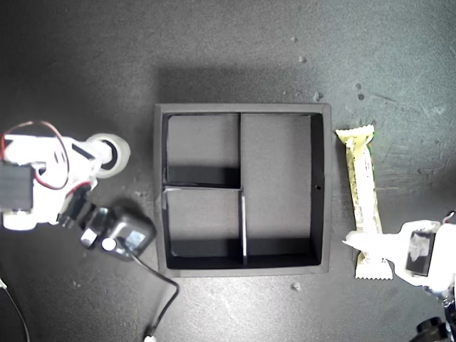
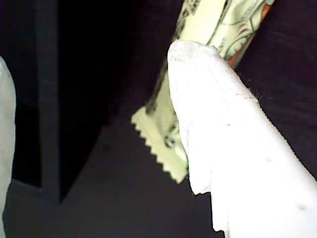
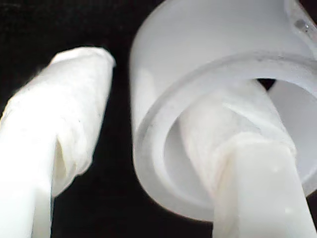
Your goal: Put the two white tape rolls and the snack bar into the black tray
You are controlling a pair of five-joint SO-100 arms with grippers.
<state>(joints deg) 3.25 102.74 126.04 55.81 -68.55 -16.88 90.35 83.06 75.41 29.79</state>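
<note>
Tape came first at this moment: one white tape roll (image 1: 114,154) lay on the dark table (image 1: 235,43), well off the black tray (image 1: 322,191) on the exterior view's left, and my second gripper (image 3: 148,148) had one finger (image 3: 247,144) threaded through the roll's hole and the other finger (image 3: 64,114) outside its wall with a dark gap showing, so the pincer looked spread and not yet clamped. I could see only this one roll. It looked light, stiff and smooth-sided, so I judged a pinch across the wall, one finger inside and one outside, to be the sound hold, with some risk of it spinning or slipping on the slick face. The snack bar (image 1: 362,192) lay just beside the tray on the exterior view's right, running alongside that wall, with all three compartments of the tray bare. My first gripper (image 1: 374,246) sat at the bar's crimped end farthest from the tray's top wall in that view; one white finger (image 2: 218,129) lay against the wrapper and the other was only at the frame's edge, so I could not tell whether it was clamped. The bar seemed light, its wrapper crinkly and slippery, better taken across the body than by the thin crimp. Printing showed on the wrapper, but none was readable.
</note>
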